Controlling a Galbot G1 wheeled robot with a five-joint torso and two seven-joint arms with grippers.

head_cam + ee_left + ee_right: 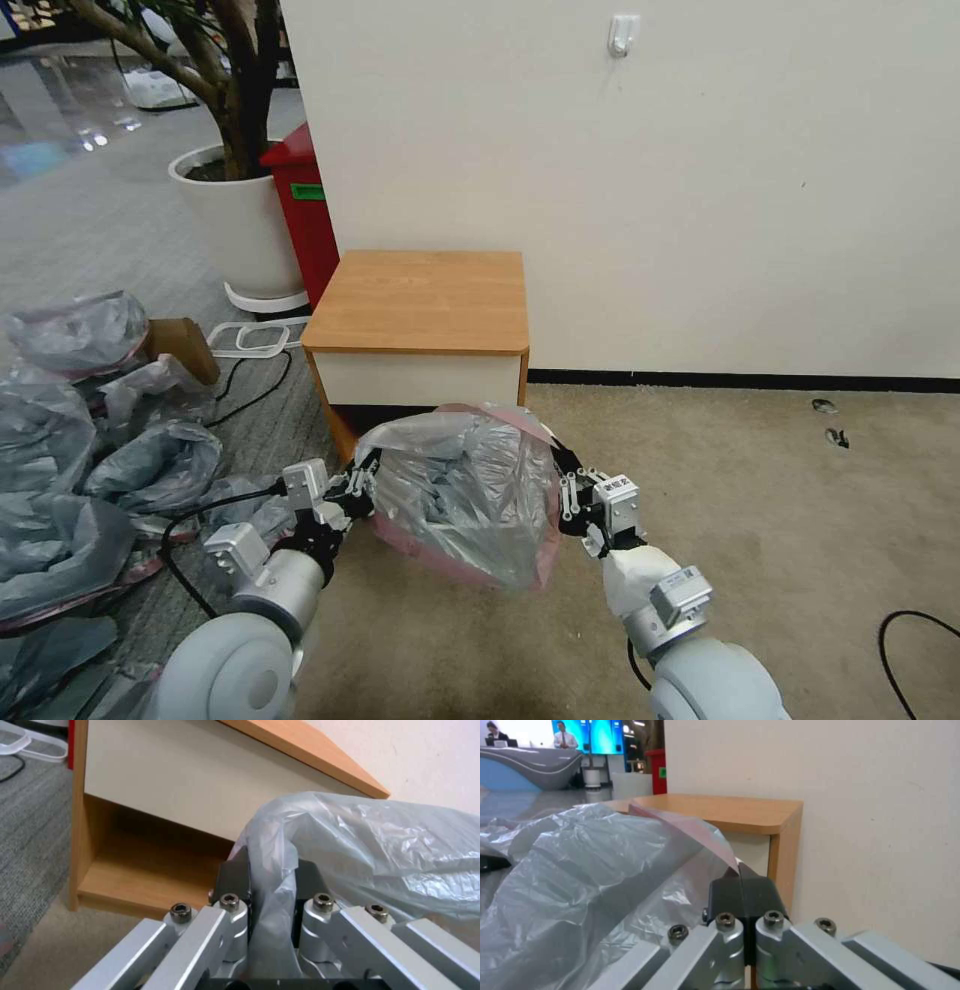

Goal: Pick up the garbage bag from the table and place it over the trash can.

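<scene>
garbage bag (470, 495) stretched between left hand (368, 478) and right hand (560, 480), both pinching its edges, before table (420, 300)

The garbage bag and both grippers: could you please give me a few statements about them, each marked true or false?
1. The garbage bag is held between both grippers in front of the table. True.
2. The left gripper has its jaws wide open, apart from the plastic. False: they are shut on a fold of the bag.
3. The right gripper pinches the bag's pink band. True.
4. The bag lies flat on the tabletop. False: it hangs off the table, stretched between the grippers.
</scene>
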